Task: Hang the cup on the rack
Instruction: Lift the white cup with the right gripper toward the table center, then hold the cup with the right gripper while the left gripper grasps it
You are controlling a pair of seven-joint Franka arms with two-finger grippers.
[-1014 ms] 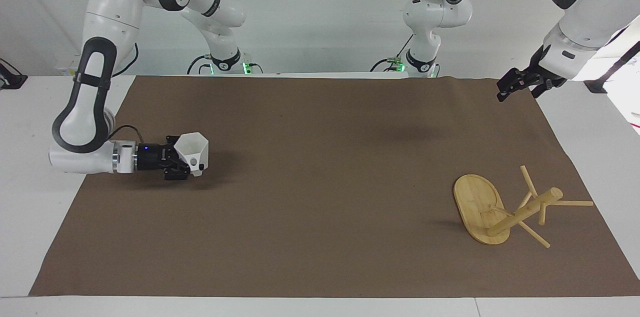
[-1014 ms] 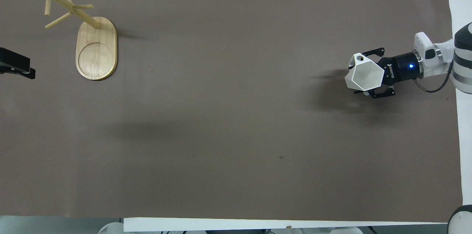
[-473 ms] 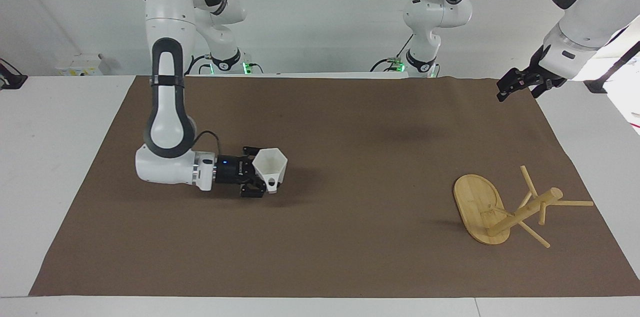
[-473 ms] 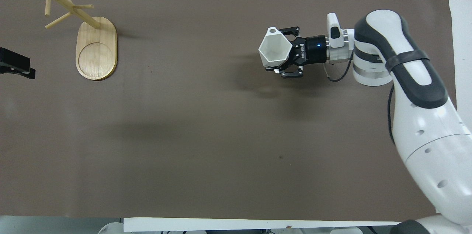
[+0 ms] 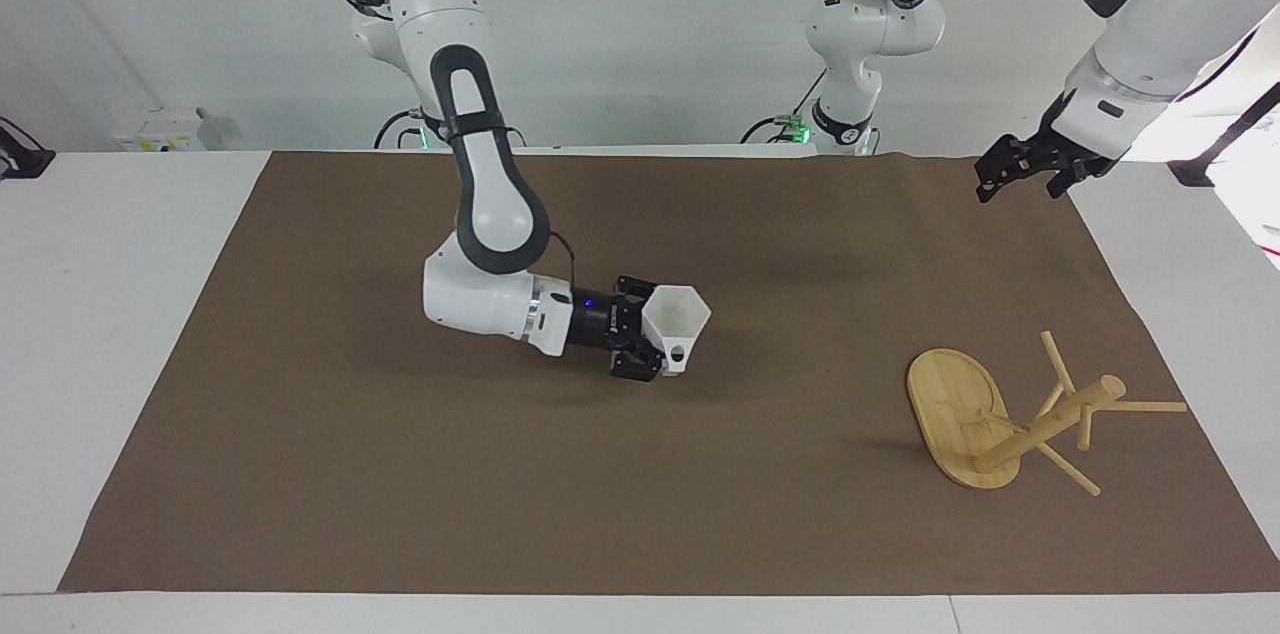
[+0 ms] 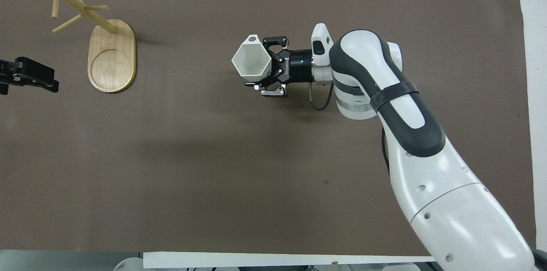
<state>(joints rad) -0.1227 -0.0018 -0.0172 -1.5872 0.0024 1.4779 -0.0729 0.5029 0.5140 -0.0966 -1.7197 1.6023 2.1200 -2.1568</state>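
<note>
While your right end effector (image 5: 655,344) carries it, the cup (image 5: 678,322) shows white, faceted and tapering, its loop handle (image 5: 679,353) low on the side away from the robots. It sits upright, mouth up, over the middle of the worktop (image 5: 300,474), clamped between the fingers. Since a second ago it has travelled from the right arm's end toward the rack (image 5: 1010,414), which stands unmoved at the left arm's end. Your left end effector (image 5: 1010,172) hangs spread over the worktop's edge, shifted slightly.
</note>
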